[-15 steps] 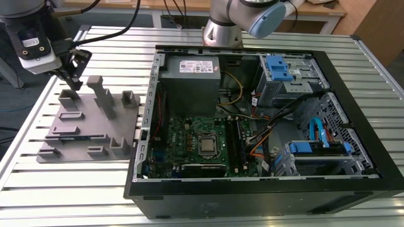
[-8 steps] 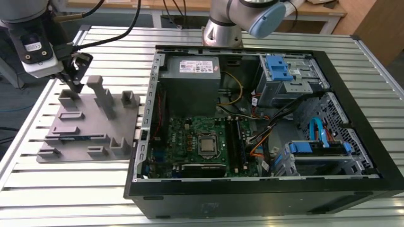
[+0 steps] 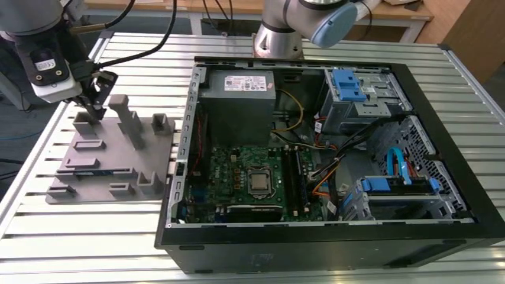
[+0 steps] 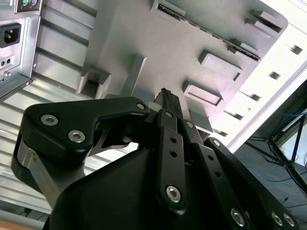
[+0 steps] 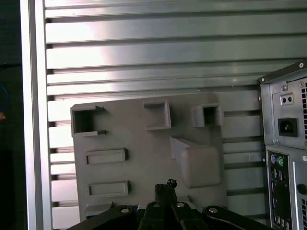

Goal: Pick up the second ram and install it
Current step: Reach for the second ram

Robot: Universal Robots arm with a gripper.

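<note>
One black two-fingered end effector (image 3: 96, 110) hangs tip-down over one end of a grey plastic fixture plate (image 3: 118, 145). Its fingers are pinched together with nothing between them. Lower in the exterior view, the second ram (image 3: 99, 173), a thin dark stick with bluish patches, rests in a slot on the plate, apart from the fingers. The slot likely keeps it steady for gripping. An open black computer case (image 3: 316, 234) sits beside the plate on the slatted metal tabletop (image 3: 79, 236), exposing its green motherboard (image 3: 229, 171) from above.
</note>
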